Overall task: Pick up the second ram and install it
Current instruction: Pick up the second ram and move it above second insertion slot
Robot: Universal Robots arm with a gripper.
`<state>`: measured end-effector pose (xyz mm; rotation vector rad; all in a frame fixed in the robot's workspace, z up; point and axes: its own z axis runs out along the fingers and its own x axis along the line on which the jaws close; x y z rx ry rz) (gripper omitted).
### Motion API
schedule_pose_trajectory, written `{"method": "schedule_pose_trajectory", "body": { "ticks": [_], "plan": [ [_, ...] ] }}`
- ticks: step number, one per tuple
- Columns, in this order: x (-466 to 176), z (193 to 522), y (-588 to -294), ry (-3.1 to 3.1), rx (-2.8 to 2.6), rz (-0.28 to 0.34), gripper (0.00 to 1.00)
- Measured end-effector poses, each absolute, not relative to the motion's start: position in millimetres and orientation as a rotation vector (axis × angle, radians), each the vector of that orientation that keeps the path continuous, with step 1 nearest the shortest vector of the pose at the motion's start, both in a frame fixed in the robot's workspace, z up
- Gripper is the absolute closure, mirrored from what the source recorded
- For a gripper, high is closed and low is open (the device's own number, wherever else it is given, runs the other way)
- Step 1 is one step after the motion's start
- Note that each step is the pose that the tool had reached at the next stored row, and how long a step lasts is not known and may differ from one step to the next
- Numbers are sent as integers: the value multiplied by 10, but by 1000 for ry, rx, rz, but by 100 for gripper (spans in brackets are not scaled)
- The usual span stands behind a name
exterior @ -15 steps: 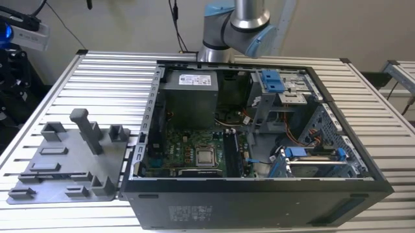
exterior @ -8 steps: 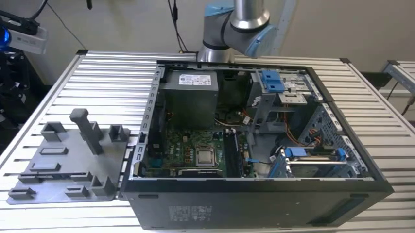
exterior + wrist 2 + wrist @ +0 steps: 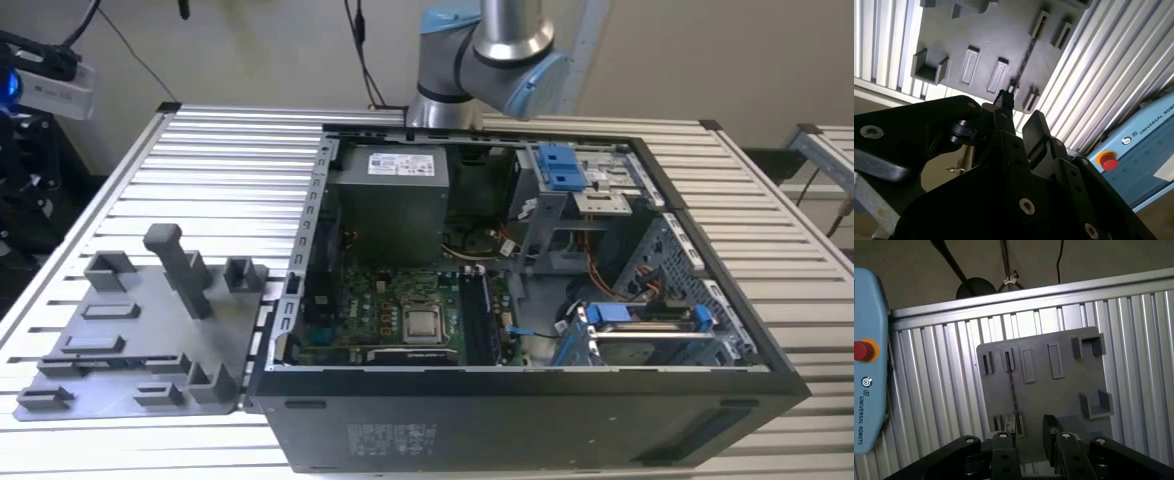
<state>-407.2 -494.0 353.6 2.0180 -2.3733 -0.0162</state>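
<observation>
Second ram (image 3: 1013,385) edge-on in tray (image 3: 1054,397), one end behind end effector (image 3: 1028,432)

Open computer case (image 3: 534,425), grey tray (image 3: 140,335) beside, arm (image 3: 497,60) behind

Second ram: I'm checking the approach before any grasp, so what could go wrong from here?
1. In the first wrist view the second ram stands edge-up in the grey holder, in line with one finger rather than with the gap of the open gripper. A straight descent might strike its edge.
2. The slots at its ends look narrow, so a skewed pull could jam it.
</observation>
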Motion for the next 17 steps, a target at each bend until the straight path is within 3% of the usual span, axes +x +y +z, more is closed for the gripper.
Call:
{"method": "schedule_pose_trajectory", "body": {
  "ticks": [17],
  "plan": [
    [-4098,3351,-4940,-2374,2018,-16,64]
  ]
}}
